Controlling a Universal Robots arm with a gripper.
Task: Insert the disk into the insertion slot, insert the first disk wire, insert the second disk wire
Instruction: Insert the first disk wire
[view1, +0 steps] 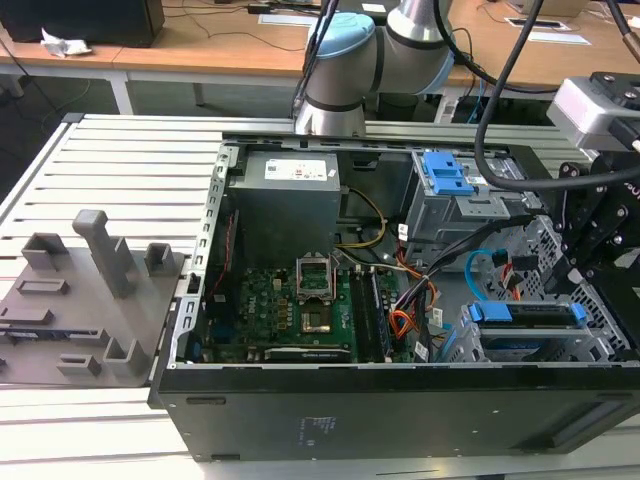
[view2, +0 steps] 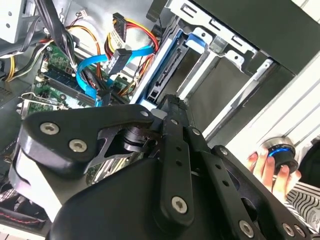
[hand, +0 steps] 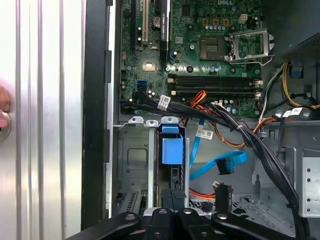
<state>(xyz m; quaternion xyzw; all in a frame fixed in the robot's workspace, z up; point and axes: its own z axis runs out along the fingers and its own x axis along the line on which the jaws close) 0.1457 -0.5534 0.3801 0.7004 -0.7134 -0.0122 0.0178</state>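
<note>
The disk (view1: 525, 316), silver in a bright blue carrier, sits in the insertion slot (view1: 610, 330), the perforated cage at the case's front on the exterior view's right. In the first wrist view the disk (hand: 172, 150) is seen edge-on, standing in the cage (hand: 132, 160). My gripper (hand: 172, 221) hangs just above the disk's end, jaws together with nothing visibly between them; in the exterior view the gripper (view1: 585, 275) is over the disk's right end. The light blue second disk wire (hand: 220, 167) and the red-orange first disk wire (hand: 223, 192) lie loose beside the cage.
A grey metal box with a blue latch (view1: 445, 175) stands behind the cage. The motherboard (view1: 290, 300) and black cable bundles (hand: 250, 135) fill the case's middle. A grey fixture block (view1: 90, 300) sits on the exterior view's left. A person's hand (view2: 265, 167) rests outside the case.
</note>
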